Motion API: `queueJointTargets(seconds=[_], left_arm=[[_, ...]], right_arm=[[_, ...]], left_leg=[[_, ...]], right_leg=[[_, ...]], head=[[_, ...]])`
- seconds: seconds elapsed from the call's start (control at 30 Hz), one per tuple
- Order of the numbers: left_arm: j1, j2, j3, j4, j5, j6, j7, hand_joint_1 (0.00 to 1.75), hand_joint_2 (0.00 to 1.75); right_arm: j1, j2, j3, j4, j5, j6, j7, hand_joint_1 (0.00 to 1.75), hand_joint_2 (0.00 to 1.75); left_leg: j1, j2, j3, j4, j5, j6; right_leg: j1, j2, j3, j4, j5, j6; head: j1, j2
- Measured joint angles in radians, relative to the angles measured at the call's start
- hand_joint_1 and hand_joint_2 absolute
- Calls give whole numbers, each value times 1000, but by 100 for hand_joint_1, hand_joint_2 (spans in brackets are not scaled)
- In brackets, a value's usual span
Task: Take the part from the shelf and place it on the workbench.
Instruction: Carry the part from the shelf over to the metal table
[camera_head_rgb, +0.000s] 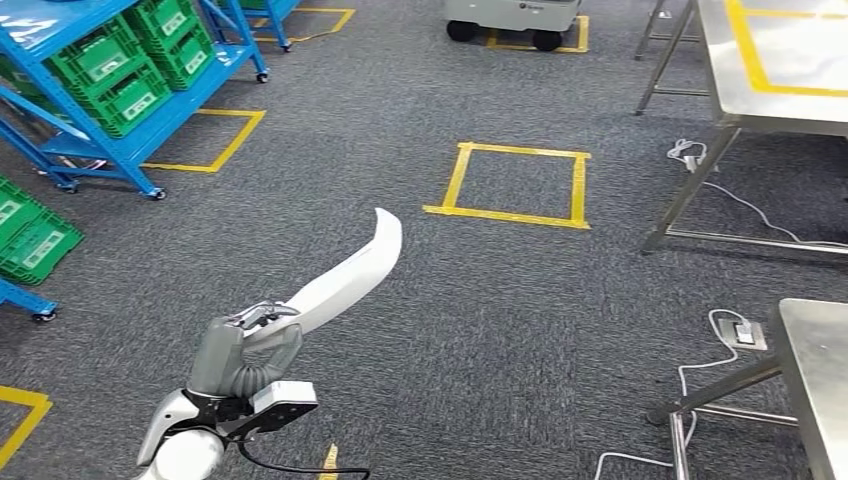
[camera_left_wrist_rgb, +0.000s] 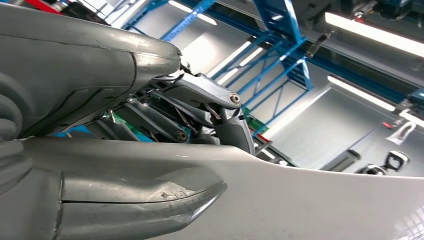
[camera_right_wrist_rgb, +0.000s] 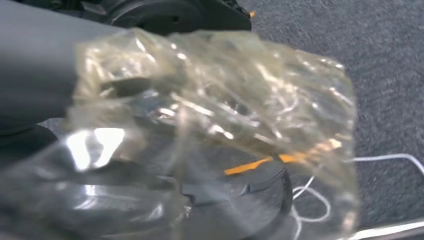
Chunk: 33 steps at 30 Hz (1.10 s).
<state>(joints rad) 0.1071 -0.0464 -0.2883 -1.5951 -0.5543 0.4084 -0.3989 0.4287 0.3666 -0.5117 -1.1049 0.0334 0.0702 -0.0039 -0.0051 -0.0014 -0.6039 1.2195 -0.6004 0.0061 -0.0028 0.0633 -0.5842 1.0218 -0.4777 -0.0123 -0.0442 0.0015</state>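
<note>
The left robot hand (camera_head_rgb: 245, 345) is grasping the white curved part (camera_head_rgb: 350, 275), which is sticking out ahead of it; it should be kept level while heading toward the counter (camera_head_rgb: 770, 70) far right. The right robot hand's state: cannot tell.

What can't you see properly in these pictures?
- Right hand: in the right wrist view, crinkly clear plastic covers its fingers, so I can't tell whether they hold anything.
- White curved part: in the left wrist view, the left hand hides much of it and the picture's edges cut it off.
- Workbench: cut off by the head view's edge.
</note>
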Motion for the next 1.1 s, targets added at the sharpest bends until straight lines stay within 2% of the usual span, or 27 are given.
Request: queueJointTargets(seconds=[0.07,0.1,0.13,0.17,0.2,0.23,0.27,0.3,0.37,0.4,0.43,0.47,0.5,0.53,0.57,0.6,0.63,0.7,0.73,0.8,0.87,0.9,0.93,0.97,1.0,1.03,1.1], left_arm=[[1,1,1,-4,0,1,-1,175,175],[1,2,2,-7,0,2,-2,175,175],[2,2,3,-9,1,3,-2,175,175],[4,3,4,-11,1,3,-2,175,175],[5,3,4,-13,2,4,-2,175,175],[7,3,4,-14,3,4,-2,175,175],[9,2,5,-16,5,4,-2,175,175],[12,2,5,-17,7,4,-2,175,175],[21,3,8,-17,9,5,-2,175,175],[25,3,9,-17,9,4,-1,175,175],[28,3,10,-17,8,1,2,175,175],[29,2,11,-17,5,-4,6,175,175],[29,2,13,-17,2,-10,11,175,175],[29,1,16,-17,-3,-16,16,175,175],[28,1,19,-18,-7,-20,19,175,175],[28,1,22,-19,-10,-22,21,175,175],[28,1,25,-21,-12,-23,22,175,175],[28,0,26,-25,-13,-23,24,175,175],[28,-1,27,-26,-14,-23,24,175,175],[29,-2,29,-28,-14,-23,25,175,175],[32,-2,32,-30,-15,-23,26,175,175],[34,-2,34,-30,-17,-24,27,175,175],[36,-2,35,-30,-18,-24,27,175,175],[37,-2,37,-30,-20,-27,29,175,175],[37,-2,38,-31,-22,-30,31,175,175],[37,-2,40,-32,-24,-35,33,175,175],[36,-3,43,-36,-28,-41,37,175,175]], right_arm=[[1,1,5,-2,3,0,7,0,0],[2,1,9,-4,5,0,10,0,0],[4,1,14,-6,5,-1,14,0,0],[7,2,18,-8,6,-2,18,0,0],[12,2,21,-11,6,-4,23,0,0],[19,2,25,-14,6,-7,27,0,0],[25,2,28,-20,5,-11,31,0,0],[29,1,31,-26,4,-15,36,0,0],[34,1,38,-40,3,-19,47,0,0],[37,0,41,-46,2,-20,53,0,0],[40,0,44,-51,1,-21,58,0,0],[44,0,47,-55,0,-22,62,0,0],[47,0,50,-58,-1,-24,67,0,0],[49,0,53,-61,-1,-26,71,0,0],[50,0,57,-64,-2,-28,74,0,0],[52,0,62,-68,-2,-30,78,0,0],[54,0,67,-72,-3,-32,81,0,0],[61,0,73,-79,-4,-34,86,0,0],[65,0,75,-81,-4,-34,88,0,0],[68,0,79,-87,-4,-35,91,0,0],[70,0,82,-94,-4,-35,94,0,0],[71,0,83,-98,-4,-35,95,0,0],[73,0,84,-101,-4,-35,97,0,0],[75,0,86,-103,-4,-35,99,0,0],[78,0,87,-105,-4,-35,100,0,0],[79,0,89,-107,-4,-35,100,0,0],[79,0,92,-110,-4,-35,101,0,0]], left_leg=[[-19,-39,57,-131,74,31],[-26,-58,78,-181,92,43],[-29,-69,88,-208,96,52],[-29,-68,90,-218,92,56],[-28,-59,93,-229,94,55],[-25,-48,97,-241,101,52],[-21,-37,101,-253,108,49],[-18,-24,106,-265,115,46],[-16,4,106,-270,118,44],[-15,19,106,-269,117,43],[-14,34,105,-268,115,40],[-12,48,105,-266,113,37],[-9,61,105,-263,109,31],[-5,73,106,-257,104,24],[-5,83,107,-250,97,15],[-5,92,107,-243,91,7],[-6,99,108,-237,86,0],[-5,112,110,-233,83,-10],[-3,108,111,-230,79,-15],[4,70,94,-186,43,-24],[8,23,40,-66,-26,-28],[9,15,9,1,-53,-28],[9,11,-13,44,-63,-26],[9,9,-20,53,-53,-23],[8,5,-8,24,-24,-18],[8,-6,18,-36,15,-12],[7,-56,74,-163,70,0]], right_leg=[[3,23,1,0,3,-2],[2,33,-1,0,5,-1],[1,42,-6,0,7,3],[1,52,-9,-1,11,8],[0,61,-15,-4,15,13],[2,56,-21,-2,14,17],[4,38,-31,12,3,20],[6,13,-48,44,-19,24],[3,-37,-101,160,-86,35],[-1,-48,-127,217,-109,42],[-6,-54,-139,248,-116,49],[-11,-60,-132,243,-106,57],[-17,-67,-104,199,-80,64],[-22,-84,-63,128,-53,71],[-24,-103,-26,67,-34,74],[-24,-116,1,24,-23,69],[-22,-124,14,4,-22,61],[-18,-110,11,6,-21,39],[-18,-101,10,5,-18,31],[-20,-82,7,3,-13,18],[-18,-60,3,2,-10,9],[-16,-48,1,2,-9,6],[-13,-35,-1,2,-7,4],[-11,-22,-2,2,-6,3],[-10,-8,-2,2,-4,3],[-9,6,-2,2,-3,3],[-9,30,-6,3,2,8]], head=[[0,0],[0,0],[-1,0],[-3,0],[-4,0],[-4,0],[-3,0],[-1,0],[1,0],[1,0],[1,0],[1,0],[1,0],[1,0],[2,0],[1,0],[0,0],[-3,0],[-3,0],[-6,0],[-8,0],[-8,0],[-8,0],[-8,0],[-8,0],[-8,0],[-8,0]])
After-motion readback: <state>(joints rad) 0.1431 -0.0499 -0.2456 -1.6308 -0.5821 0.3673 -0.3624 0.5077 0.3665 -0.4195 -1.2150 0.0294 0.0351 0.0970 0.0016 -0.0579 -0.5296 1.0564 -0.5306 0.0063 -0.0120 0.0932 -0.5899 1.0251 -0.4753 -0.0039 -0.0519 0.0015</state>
